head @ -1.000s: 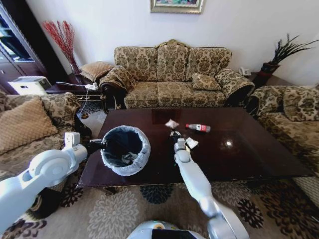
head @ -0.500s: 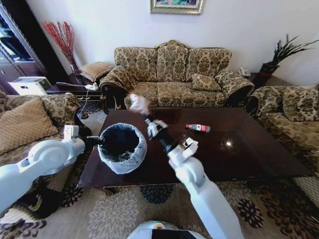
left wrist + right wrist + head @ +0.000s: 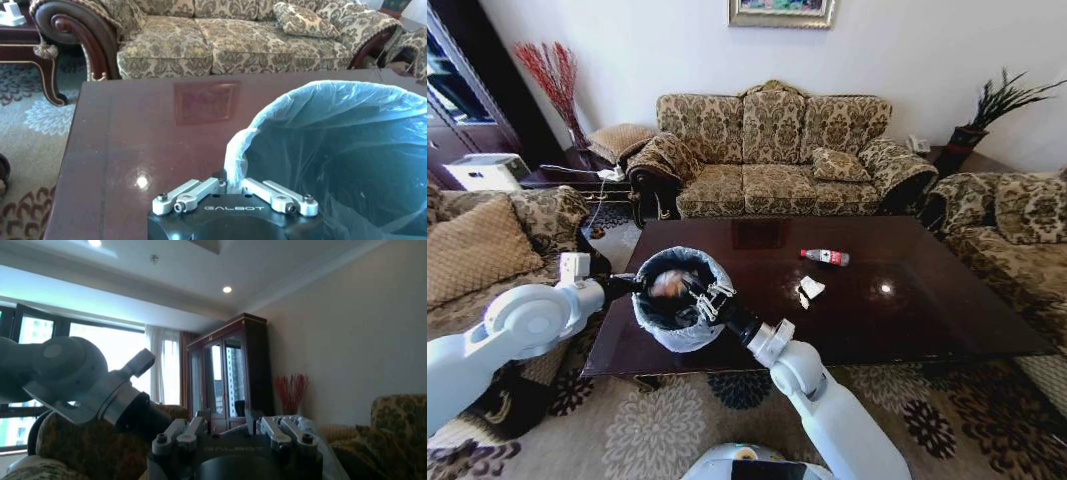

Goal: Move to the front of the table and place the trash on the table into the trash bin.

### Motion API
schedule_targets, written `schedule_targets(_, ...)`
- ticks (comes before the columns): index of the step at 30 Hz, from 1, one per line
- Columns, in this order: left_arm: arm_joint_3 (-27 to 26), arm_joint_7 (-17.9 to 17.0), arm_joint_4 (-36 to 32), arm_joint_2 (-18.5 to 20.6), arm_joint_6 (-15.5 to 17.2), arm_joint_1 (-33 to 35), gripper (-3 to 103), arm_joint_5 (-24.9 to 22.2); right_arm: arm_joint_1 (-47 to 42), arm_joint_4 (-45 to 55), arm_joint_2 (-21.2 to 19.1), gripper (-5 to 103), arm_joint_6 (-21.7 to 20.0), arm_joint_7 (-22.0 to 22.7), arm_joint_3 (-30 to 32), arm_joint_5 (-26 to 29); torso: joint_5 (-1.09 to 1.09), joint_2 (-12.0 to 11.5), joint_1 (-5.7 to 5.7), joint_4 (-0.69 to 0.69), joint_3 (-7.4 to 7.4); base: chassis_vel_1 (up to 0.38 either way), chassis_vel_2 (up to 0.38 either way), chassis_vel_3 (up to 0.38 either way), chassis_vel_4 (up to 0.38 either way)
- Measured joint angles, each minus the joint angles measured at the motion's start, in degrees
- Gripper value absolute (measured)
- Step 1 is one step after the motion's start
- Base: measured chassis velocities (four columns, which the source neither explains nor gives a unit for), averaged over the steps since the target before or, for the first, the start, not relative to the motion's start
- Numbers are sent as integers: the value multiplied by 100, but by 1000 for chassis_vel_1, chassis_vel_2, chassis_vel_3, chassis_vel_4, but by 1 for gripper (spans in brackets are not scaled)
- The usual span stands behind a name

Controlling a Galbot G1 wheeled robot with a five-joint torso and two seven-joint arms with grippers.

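The crumpled pinkish paper scrap [image 3: 665, 285] drops into the bag-lined round dark bin [image 3: 689, 330], released by the right pincer [image 3: 689, 291]. The left pincer [image 3: 231, 187] clamps the bin's rim. A tilted bin could spill onto the glossy reddish-brown surface [image 3: 907, 310].
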Motion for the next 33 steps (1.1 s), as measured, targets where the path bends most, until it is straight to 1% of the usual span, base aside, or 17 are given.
schedule_targets(1, -5, 2, 4, -9, 0, 0, 0, -1, -13, 13, 12, 36, 54, 11, 5, 9, 0, 0, 0, 0, 0, 0, 0, 0, 0)
schedule_targets(2, -5, 2, 4, -9, 0, 0, 0, -1, -13, 13, 12, 36, 54, 11, 5, 9, 0, 0, 0, 0, 0, 0, 0, 0, 0)
schedule_targets(4, -11, -1, 45, -45, 6, 4, 0, 4, -111, 140, 66, 46, 211, 77, 96, 50, 0, 0, 1, 0, 0, 0, 0, 0, 0)
schedule_targets(5, -12, -6, 88, -84, 23, 11, 0, 24, -270, 285, 128, 51, 350, 228, 236, 39, 0, 0, 0, 0, 0, 0, 0, 0, 0)
schedule_targets(6, -12, -6, 88, -84, 23, 11, 0, 24, -270, 285, 128, 51, 350, 228, 236, 39, 0, 0, 0, 0, 0, 0, 0, 0, 0)
schedule_targets(8, -27, -50, 184, -215, 21, 31, 0, 97, -710, 624, 204, 63, 640, 1011, 609, -240, 0, 0, 0, 0, 0, 0, 0, 0, 0)
schedule_targets(9, -27, -50, 184, -215, 21, 31, 0, 97, -710, 624, 204, 63, 640, 1011, 609, -240, 0, 0, 0, 0, 0, 0, 0, 0, 0)
schedule_targets(12, -73, -74, 232, -422, 1, 79, 0, 190, -1340, 610, 212, 79, 713, 2093, 1440, -360, -1, 0, -1, 0, -1, 0, 0, 0, 0)
schedule_targets(13, -73, -74, 232, -422, 1, 79, 0, 190, -1340, 610, 212, 79, 713, 2093, 1440, -360, -1, 0, -1, 0, -1, 0, 0, 0, 0)
schedule_targets(14, -72, -74, 230, -466, -1, 85, 0, 229, -1469, 516, 223, 79, 681, 2257, 1619, -316, -1, 0, -1, 0, 0, 0, 0, 0, 0)
schedule_targets(17, -28, -75, 127, -634, -16, 99, 0, 363, -1945, -35, 379, 95, 567, 2645, 2208, -107, 1, 0, 0, -2, 0, 0, 0, 0, 0)
schedule_targets(19, -22, -71, 109, -654, -17, 111, 0, 383, -1976, -128, 396, 98, 562, 2697, 2239, -78, 1, 0, 0, -2, 0, 0, 0, 0, 0)
schedule_targets(20, -6, -62, 89, -689, -19, 137, 0, 445, -2031, -373, 423, 99, 475, 2840, 2284, 63, 1, 0, 0, -2, 0, 0, 0, 0, 0)
schedule_targets(24, 58, -34, 88, -740, -27, 141, 0, 553, -1918, -925, 461, 100, 351, 3090, 2319, 170, -1, 0, 0, 1, 0, -10, -10, 14, 13)
schedule_targets(25, 58, -34, 88, -740, -27, 141, 0, 553, -1918, -925, 461, 100, 351, 3090, 2319, 170, -1, 0, 0, 1, 0, -41, -40, 57, 51)
schedule_targets(28, 115, -18, 85, -759, -31, 135, 0, 587, -1575, -1753, 523, 100, 549, 3020, 2443, 58, -2, -1, 0, 1, 0, -84, -72, 95, 86)
schedule_targets(33, 139, 17, 65, -774, -31, 130, 0, 591, -1308, -2337, 549, 100, 643, 2967, 2444, 67, 4, -1, 1, 0, 1, -102, -83, 98, 79)
